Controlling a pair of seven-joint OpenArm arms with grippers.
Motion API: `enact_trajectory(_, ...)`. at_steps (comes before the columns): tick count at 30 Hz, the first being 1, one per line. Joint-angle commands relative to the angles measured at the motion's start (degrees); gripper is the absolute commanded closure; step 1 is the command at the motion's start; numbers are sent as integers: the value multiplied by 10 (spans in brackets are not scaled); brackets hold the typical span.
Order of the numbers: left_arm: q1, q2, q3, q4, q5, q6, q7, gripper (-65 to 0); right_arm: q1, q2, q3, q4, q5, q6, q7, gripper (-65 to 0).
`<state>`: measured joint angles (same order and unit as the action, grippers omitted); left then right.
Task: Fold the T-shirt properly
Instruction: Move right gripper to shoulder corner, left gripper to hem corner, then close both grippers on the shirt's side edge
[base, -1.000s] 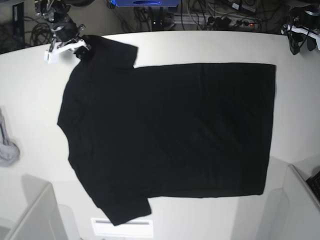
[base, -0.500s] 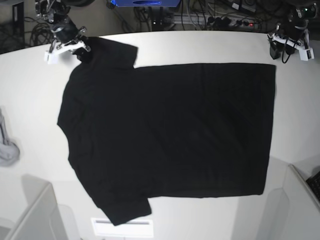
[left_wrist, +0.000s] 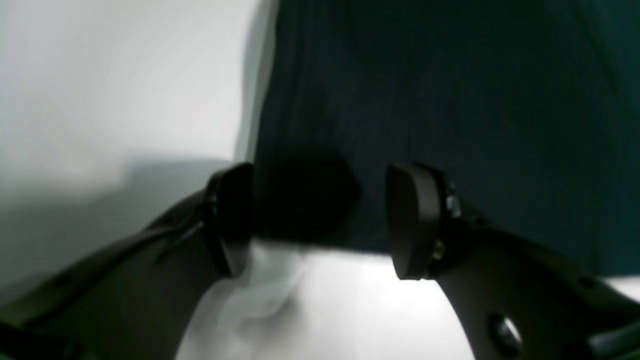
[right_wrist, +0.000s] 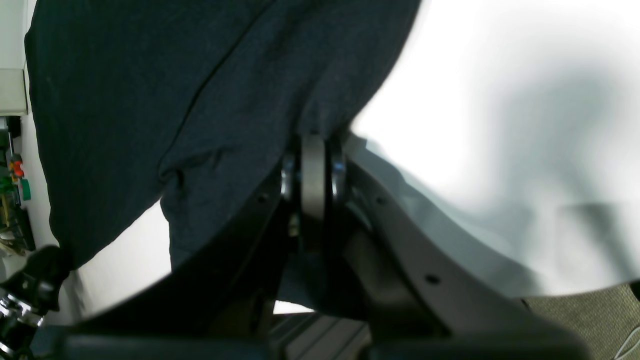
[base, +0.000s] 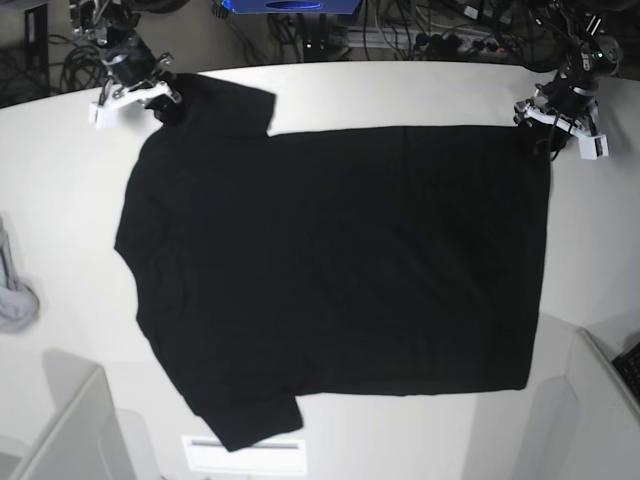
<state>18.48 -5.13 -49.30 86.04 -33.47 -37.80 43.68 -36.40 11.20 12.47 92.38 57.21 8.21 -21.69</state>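
T-shirt (base: 340, 270): black, spread flat, table (base: 60, 200) centre. Right gripper (base: 160, 100), eleven o'clock: newly pressed together, pinching the far sleeve. Left gripper (base: 538, 133), two o'clock: newly arrived over the hem corner, jaws spread; corner grab likely next.

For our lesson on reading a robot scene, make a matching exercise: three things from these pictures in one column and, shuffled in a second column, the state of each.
Column one:
1. T-shirt
2. left gripper
3. right gripper

Column two:
A. jaws apart, over a corner of the hem
B. spread flat on the white table
C. jaws shut on the cloth of a sleeve

Pairs: 1-B, 2-A, 3-C
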Motion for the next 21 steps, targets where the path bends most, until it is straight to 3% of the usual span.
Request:
enact_trajectory(1,0,-7,-2,-11,6,2,10,-382,-9,4,1,-5,-24,-24,-24,0)
enact_trajectory(8,-8,-7,1,-43,6,1,10,-370,-9,4,3,-5,-24,-24,-24,0)
enact_trajectory(10,-9,-7,1,-46,6,1,10,-290,-8,4,3,-5,-24,-24,-24,0)
enact_trajectory(13,-9,-7,1,-47,6,1,9,-49,-7,4,3,-5,-24,-24,-24,0)
enact_trajectory(14,-9,-8,0,-45,6,3,9,0,-7,4,3,-5,-24,-24,-24,0)
enact_trajectory(21,15,-17,-2,-12,6,4,8,0,-15,4,4,25,-24,-24,-24,0)
